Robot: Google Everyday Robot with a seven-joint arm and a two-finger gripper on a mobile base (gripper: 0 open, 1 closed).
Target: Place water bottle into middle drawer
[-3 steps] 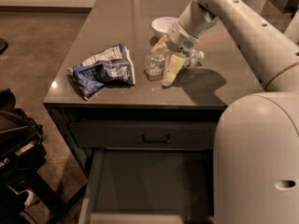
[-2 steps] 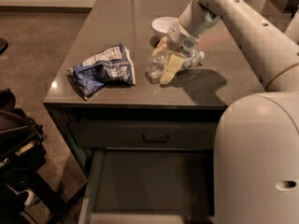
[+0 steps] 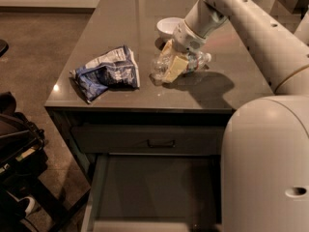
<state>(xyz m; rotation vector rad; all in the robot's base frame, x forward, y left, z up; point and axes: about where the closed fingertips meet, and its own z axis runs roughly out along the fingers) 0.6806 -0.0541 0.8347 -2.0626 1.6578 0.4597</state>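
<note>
Hanging over the glossy grey countertop (image 3: 120, 28), hand (image 3: 170, 67) touches water bottle (image 3: 197, 62).

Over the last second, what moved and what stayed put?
The gripper's fingers closed around the bottle. The gripper stayed almost in place, low over the table at the bottle. Nothing was visibly lifted or let go. The bottle lies on its side where it was. The snack bag, the bowl and the open drawer stayed put.
</note>
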